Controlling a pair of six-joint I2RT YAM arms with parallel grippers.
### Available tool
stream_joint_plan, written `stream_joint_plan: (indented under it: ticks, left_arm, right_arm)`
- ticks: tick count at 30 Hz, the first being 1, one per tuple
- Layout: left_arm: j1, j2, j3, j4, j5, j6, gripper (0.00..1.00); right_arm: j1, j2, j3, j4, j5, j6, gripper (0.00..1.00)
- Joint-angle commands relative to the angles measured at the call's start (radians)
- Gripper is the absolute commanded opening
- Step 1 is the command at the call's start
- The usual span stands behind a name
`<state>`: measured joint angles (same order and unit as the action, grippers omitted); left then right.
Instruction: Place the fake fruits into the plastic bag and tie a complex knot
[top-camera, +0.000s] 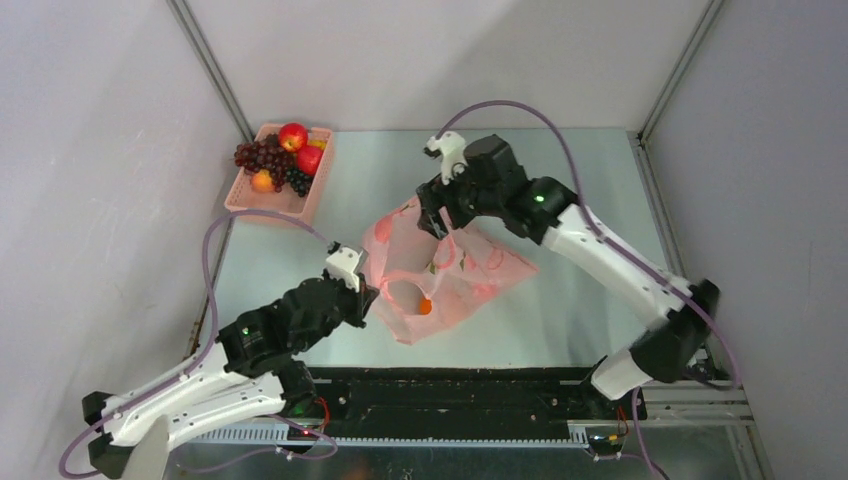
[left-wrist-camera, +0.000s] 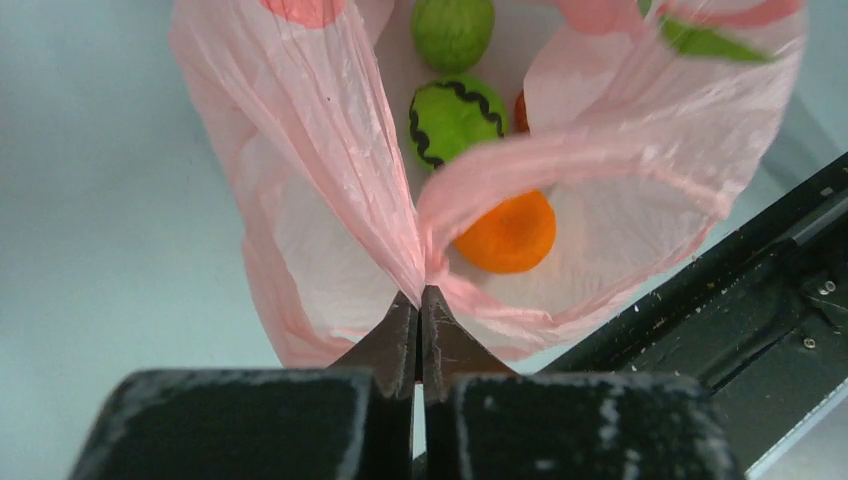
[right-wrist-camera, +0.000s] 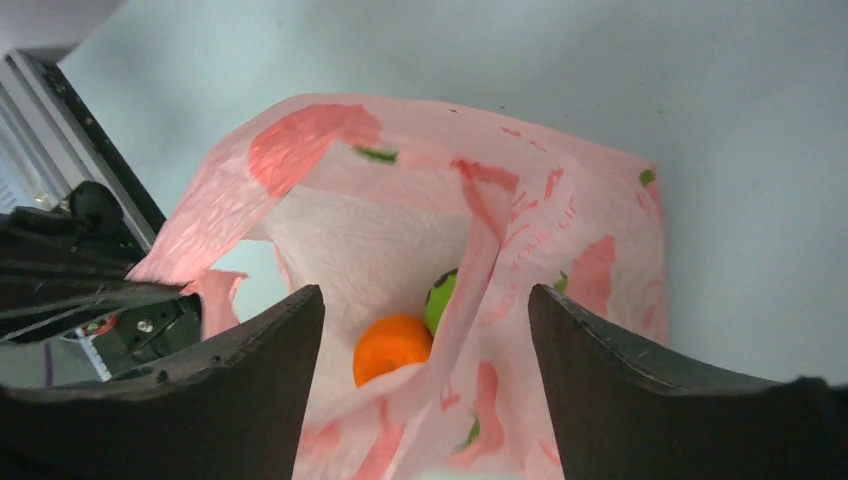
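- Currently the left gripper (left-wrist-camera: 421, 300) is pinching the near rim of the plastic bag (left-wrist-camera: 320, 120), with its fingers pressed together on the gathered pink film.
- The right gripper (right-wrist-camera: 425, 300) is hanging over the bag's far side with its fingers spread wide. A strip of the bag is running up between them, and it is touching neither finger as far as the right wrist view shows.
- The bag is lying on the surface (top-camera: 560, 320) between the 2 arms, with its mouth gaping toward the left gripper.
- Inside it, 1 orange (left-wrist-camera: 508, 232) is sitting nearest the pinched rim. Just behind it are 2 green fruits (left-wrist-camera: 455, 118), 1 of them marked with a black wavy line.
- A pink basket (top-camera: 310, 205) is standing at the far left corner of the surface, well apart from the bag. It is holding 2 red apples (top-camera: 293, 136) and dark grapes (top-camera: 262, 155).
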<state>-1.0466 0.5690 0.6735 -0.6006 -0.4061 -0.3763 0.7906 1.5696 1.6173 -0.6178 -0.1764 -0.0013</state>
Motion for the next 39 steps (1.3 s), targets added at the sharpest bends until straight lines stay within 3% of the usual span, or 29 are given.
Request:
stream_joint_plan:
  ticks: [1, 5, 9, 13, 17, 27, 33, 39]
  left_arm:
    - [0.049, 0.030, 0.091, 0.047, 0.107, 0.164, 0.00]
    - [0.087, 0.044, 0.102, 0.053, 0.143, 0.215, 0.00]
    - [0.110, 0.052, 0.107, 0.057, 0.146, 0.254, 0.00]
    - [0.134, 0.030, 0.083, 0.089, 0.145, 0.260, 0.00]
    - [0.171, 0.002, 0.059, 0.103, 0.151, 0.247, 0.00]
    - [0.213, -0.008, 0.053, 0.103, 0.166, 0.242, 0.00]
    - [0.231, -0.008, 0.048, 0.104, 0.181, 0.241, 0.00]
    - [0.241, 0.002, 0.045, 0.104, 0.193, 0.244, 0.00]
  right_arm:
    - [0.033, -0.205, -0.036, -0.060, 0.113, 0.069, 0.82]
    - [0.203, -0.392, -0.142, -0.016, 0.255, 0.082, 0.83]
    - [0.500, -0.464, -0.226, 0.059, 0.409, 0.055, 0.83]
    - [0.707, -0.391, -0.269, 0.117, 0.540, 0.029, 0.80]
    - [0.810, -0.243, -0.272, 0.157, 0.611, 0.005, 0.72]
    - [0.778, 0.031, -0.278, 0.166, 0.647, -0.016, 0.61]
    - [0.747, 0.076, -0.317, 0.160, 0.696, -0.008, 0.69]
    - [0.721, 0.097, -0.344, 0.147, 0.700, -0.006, 0.70]
